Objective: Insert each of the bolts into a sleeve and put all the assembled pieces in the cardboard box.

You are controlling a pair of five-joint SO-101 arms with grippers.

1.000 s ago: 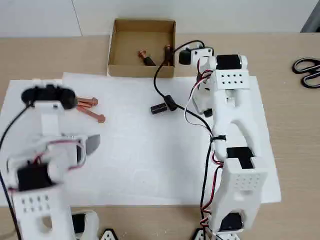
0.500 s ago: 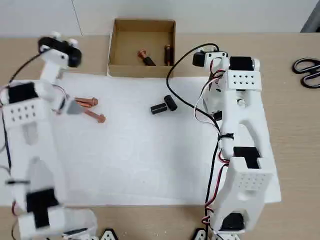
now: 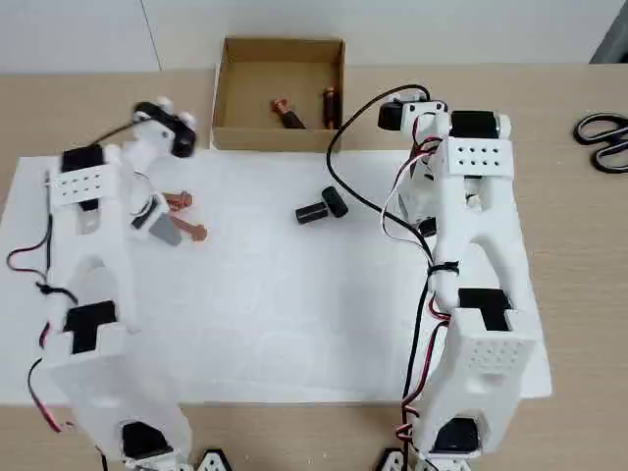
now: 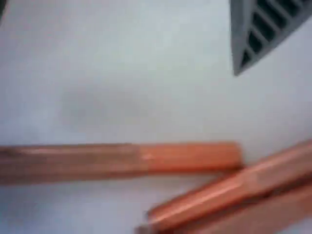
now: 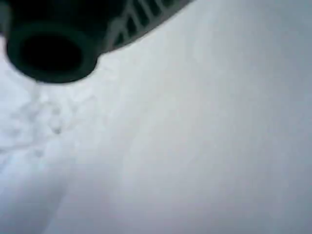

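Seen from above, a white foam sheet (image 3: 294, 314) covers a light wooden table (image 3: 579, 245), and an open brown cardboard box (image 3: 225, 93) sits at the sheet's far edge. Inside the box lie two copper bolts fitted with dark sleeves (image 3: 286, 112), near each other but apart. The left gripper (image 3: 162, 222) hangs low over three loose copper-coloured metal bolts (image 3: 178, 201) near the sheet's left side. Whether its jaws are apart or together cannot be told. Two of these bolts lie close together, with the third bolt (image 3: 192, 232) just beside them. Near the sheet's middle, two short black tubular sleeves (image 3: 312, 212) rest almost touching. The right gripper (image 3: 422, 222) is tucked beneath its white arm at the sheet's right side. Its jaws appear clamped on another black sleeve (image 5: 48, 51), whose open end faces the wrist camera. Black-handled scissors (image 3: 601, 137) lie on the table at the far right.
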